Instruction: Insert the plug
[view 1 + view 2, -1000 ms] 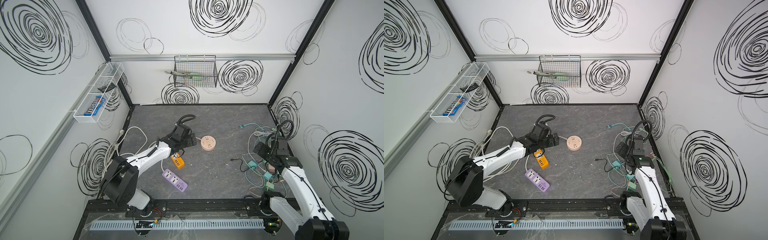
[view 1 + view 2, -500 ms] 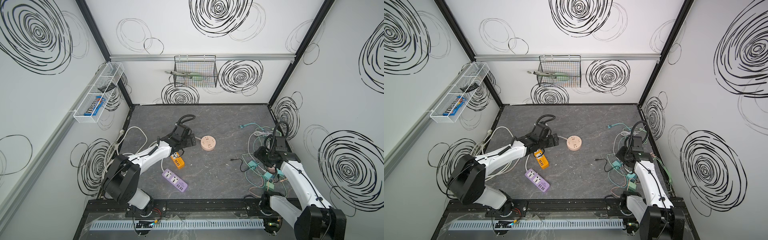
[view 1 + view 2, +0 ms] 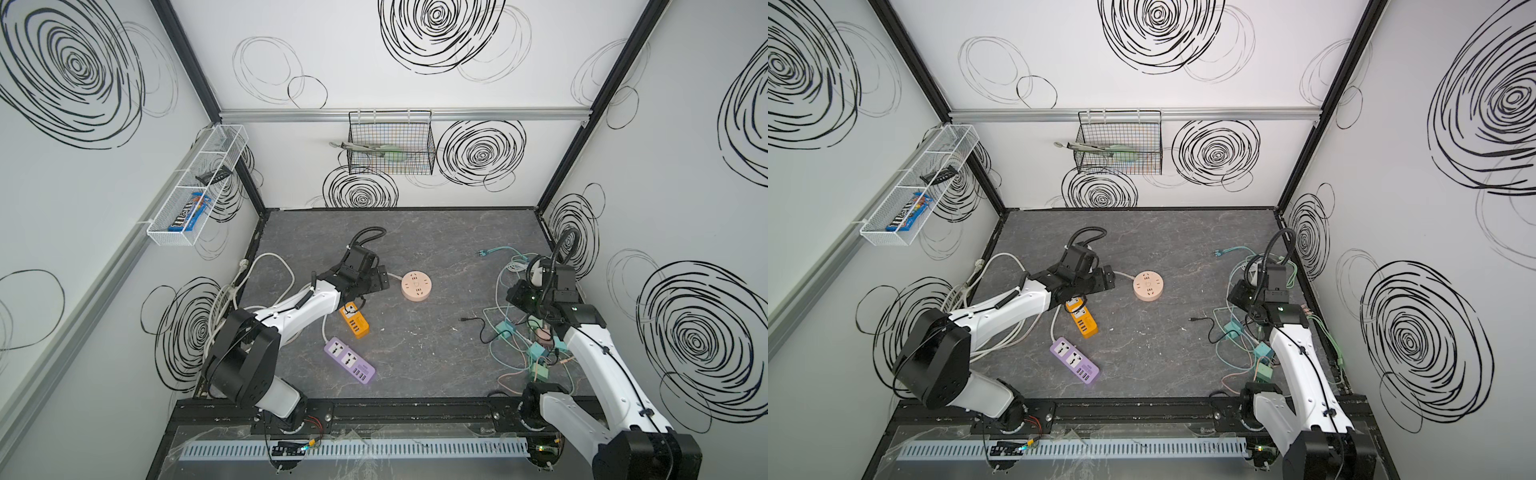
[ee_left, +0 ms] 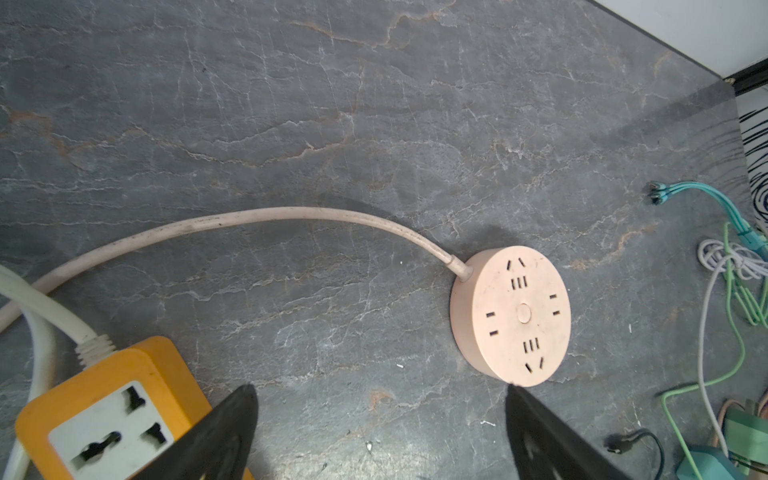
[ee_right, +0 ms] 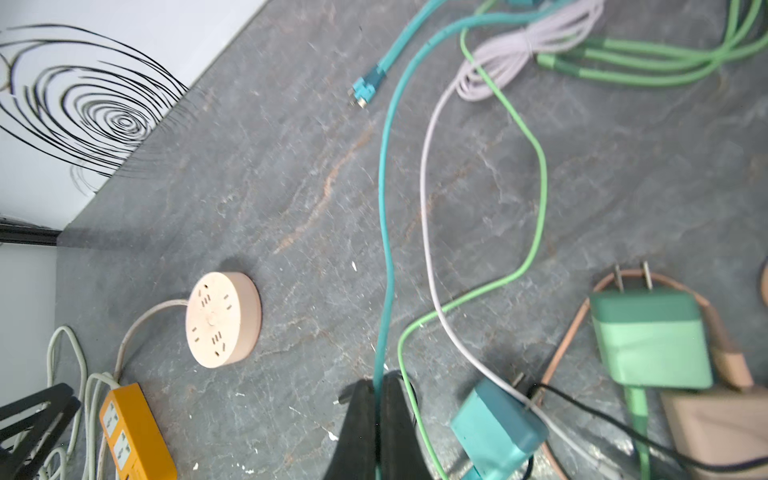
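The grey stone-patterned bench is seen whole only in both top views, and the two wall containers are shown there alone. A black wire basket is hung on the back wall. Long pale green and grey items are kept in it, too small to be named. A white wire shelf is fixed to the left wall. A blue packet marked "m&m's" is placed in its nearest compartment, and a flat black object in the next one back.

A purple power strip is found near the bench's front, in the top views only; no writing on it can be read. The orange power strip is set near it, partly under the left arm. The round pink socket is placed toward the middle of the bench.

In the left wrist view the left hand is shown spread wide and empty above the bench, between the orange strip and the socket.

A tangle of cables is spread on the right side. Only in the right wrist view is the right hand seen pinched narrow on the teal cable, which is run between its fingers. The teal plug is seen on the bench just beside that hand. The green plug, two prongs showing, is placed a little further off. Both plugs are kept well apart from the socket.
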Tool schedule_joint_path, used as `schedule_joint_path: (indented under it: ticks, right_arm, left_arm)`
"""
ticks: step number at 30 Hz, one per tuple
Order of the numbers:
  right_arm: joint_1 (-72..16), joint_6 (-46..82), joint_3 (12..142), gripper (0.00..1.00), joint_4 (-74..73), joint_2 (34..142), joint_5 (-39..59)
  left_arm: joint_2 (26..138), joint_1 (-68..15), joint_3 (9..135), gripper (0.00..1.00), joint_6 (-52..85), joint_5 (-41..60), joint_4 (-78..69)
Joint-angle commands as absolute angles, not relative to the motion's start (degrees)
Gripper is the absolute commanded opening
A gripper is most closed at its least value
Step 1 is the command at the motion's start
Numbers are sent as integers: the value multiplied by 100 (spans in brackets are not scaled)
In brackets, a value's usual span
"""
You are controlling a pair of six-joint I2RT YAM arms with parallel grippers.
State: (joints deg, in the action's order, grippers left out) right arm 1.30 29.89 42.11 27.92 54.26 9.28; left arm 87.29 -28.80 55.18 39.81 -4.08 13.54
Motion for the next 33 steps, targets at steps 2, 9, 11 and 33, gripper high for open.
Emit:
schedule_joint_path:
  ticks: [2, 9, 11, 33]
  right_arm:
    - [70, 2611, 4819, 0, 2317, 5399, 241]
    - [1, 2226, 5529, 0, 1987, 5457, 496]
    - [-38, 2084, 5742, 0, 1795, 5458, 916]
    - [-1678, 2610, 5392, 0, 179, 7285, 835]
  left_arm:
    - [8740, -2843, 5484, 96, 3907, -388, 1195]
    - [8749, -2831, 5579, 96, 3850, -385, 1222]
    - [8761, -2832, 5605, 96, 3811, -337, 1209]
    - [8244, -3061, 5168, 96, 3439, 188, 390]
